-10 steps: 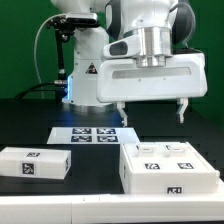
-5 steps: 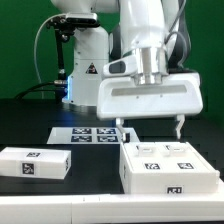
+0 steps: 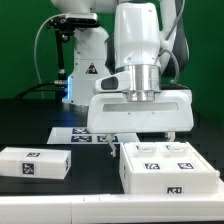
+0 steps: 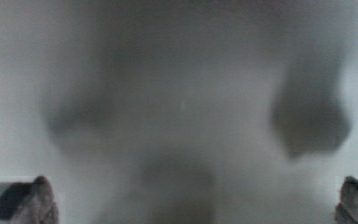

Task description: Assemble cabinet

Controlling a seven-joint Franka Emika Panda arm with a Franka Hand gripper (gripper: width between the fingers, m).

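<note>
the claw (image 3: 141,140) has dropped lower and shifted toward the exterior view's left. the cabinet's big block (image 3: 168,172) lies on the desk (image 3: 25,125) at the exterior view's right, just in front of the claw, whose jaws stand wide, released, holding nothing. the small block (image 3: 35,163) lies well apart at the left, the marker board (image 3: 70,135) behind.

1. My claw (image 3: 142,138) hangs with its jaws spread wide, and the gap between them is free.
2. Just in front of it lies the large cabinet block (image 3: 170,165).
3. Toward the exterior view's left, a strip of bare table (image 3: 95,168) lies open between that block and the smaller cabinet block (image 3: 35,163).
4. The flat marker board (image 3: 80,135) lies low behind that strip, and the arm's base (image 3: 85,70) walls off the rear.
5. The wrist view is too blurred to tell clearance.
</note>
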